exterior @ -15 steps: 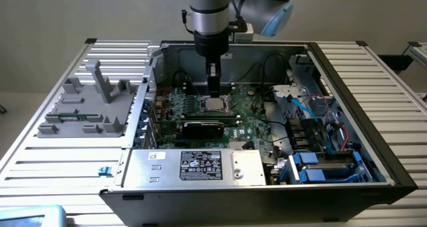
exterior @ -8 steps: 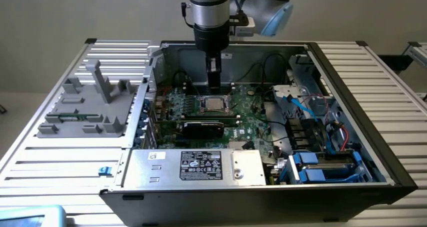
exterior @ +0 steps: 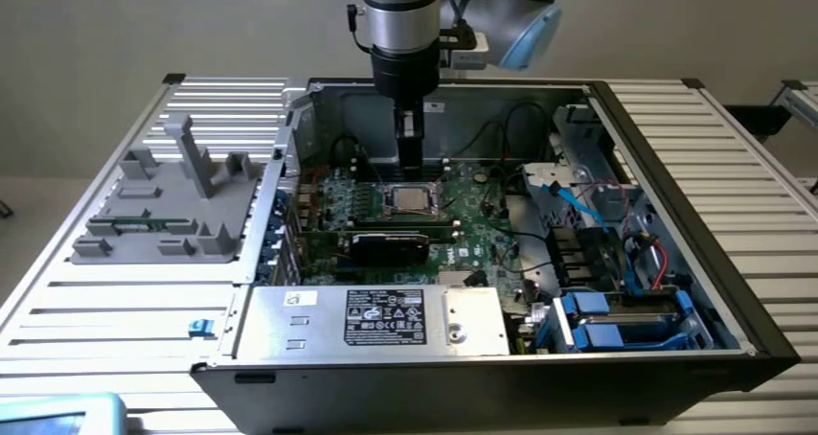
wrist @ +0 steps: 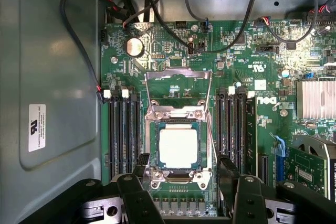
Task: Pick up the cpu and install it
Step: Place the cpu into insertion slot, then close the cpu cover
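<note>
The cpu (exterior: 409,198), a flat square chip with a pale shiny metal top, lies in the socket on the green motherboard (exterior: 480,219) inside the open computer case. In the wrist view the cpu (wrist: 178,148) sits flat within the socket, and the hinged metal frame (wrist: 178,85) is flipped up beyond it. My gripper (exterior: 409,170) hangs straight above the chip, a short way clear of it. Its black fingers (wrist: 134,192) stand apart on either side of the socket, open with nothing between them.
Black memory slots (wrist: 123,129) flank the socket on both sides. Cables (wrist: 220,40) loop over the board's far edge. A finned heat sink (wrist: 315,99) and a black card (exterior: 390,245) sit nearby. A silver power supply (exterior: 371,320) fills the case front. A grey fixture (exterior: 167,210) stands outside.
</note>
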`<state>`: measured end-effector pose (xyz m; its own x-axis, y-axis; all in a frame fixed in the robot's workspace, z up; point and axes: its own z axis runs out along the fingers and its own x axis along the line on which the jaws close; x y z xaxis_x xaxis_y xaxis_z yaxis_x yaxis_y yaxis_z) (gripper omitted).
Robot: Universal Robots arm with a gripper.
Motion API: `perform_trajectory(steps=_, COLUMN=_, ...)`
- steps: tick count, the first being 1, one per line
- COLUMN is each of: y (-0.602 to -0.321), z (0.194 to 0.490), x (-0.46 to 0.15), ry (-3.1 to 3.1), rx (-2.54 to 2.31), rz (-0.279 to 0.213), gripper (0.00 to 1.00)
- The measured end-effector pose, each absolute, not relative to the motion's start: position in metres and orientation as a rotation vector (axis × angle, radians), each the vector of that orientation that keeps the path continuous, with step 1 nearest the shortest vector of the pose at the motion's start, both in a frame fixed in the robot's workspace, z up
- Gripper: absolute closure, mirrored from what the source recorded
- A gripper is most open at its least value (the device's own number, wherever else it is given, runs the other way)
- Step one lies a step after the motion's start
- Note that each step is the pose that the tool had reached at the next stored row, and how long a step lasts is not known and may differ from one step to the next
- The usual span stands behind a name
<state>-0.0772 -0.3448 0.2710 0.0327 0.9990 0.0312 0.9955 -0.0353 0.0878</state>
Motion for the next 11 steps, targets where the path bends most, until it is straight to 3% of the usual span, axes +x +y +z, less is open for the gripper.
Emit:
perform_trajectory(steps=9, y=-0.3448, z=0.271, x=-0.0772, ry=2.153, rx=2.227, rz=0.13, gripper=0.37)
perform_trajectory(steps=11, y=-0.3448, z=0.271, x=-0.0772, ry=2.153, rx=2.227, rz=0.13, gripper=0.45)
